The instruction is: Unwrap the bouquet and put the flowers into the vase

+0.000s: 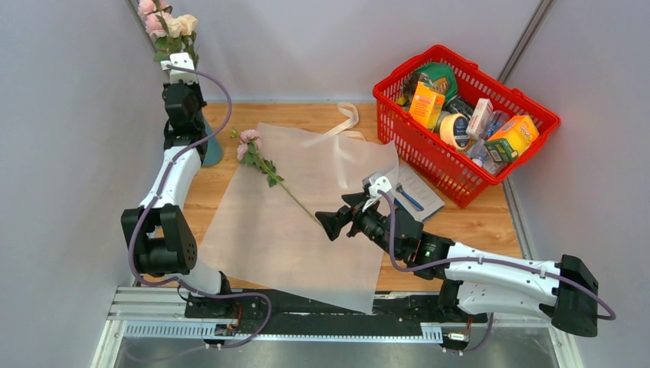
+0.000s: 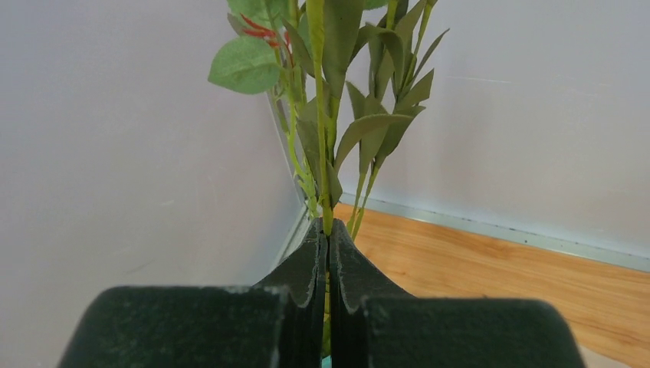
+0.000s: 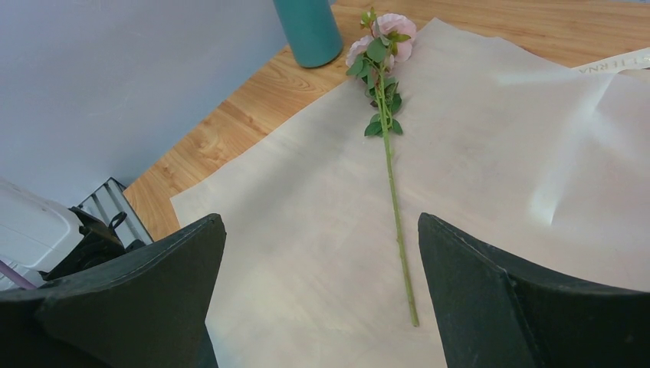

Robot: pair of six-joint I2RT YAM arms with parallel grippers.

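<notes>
**A:** Holding one flower up in the far left corner, the others there already in the vase, the left gripper (image 2: 328, 244) has its fingers pressed together on the green stem. The vase (image 1: 213, 152) stands just below, half hidden by that arm.

**B:** And the rest?

**A:** One rose (image 3: 389, 165) lies loose on the flattened wrapping paper (image 1: 306, 230), its bloom near the vase. Its stem end points toward the right gripper (image 3: 320, 234), whose fingers stand wide apart with nothing between them.

**B:** What could go wrong?

**A:** I can't see the vase's mouth from above, so stems lowered off-centre could catch the rim and tip it. The thin stem lies flat on slippery paper, so a low pinch might grab the sheet too and drag it toward the ribbon (image 1: 349, 119) and the red basket (image 1: 460, 57).
</notes>
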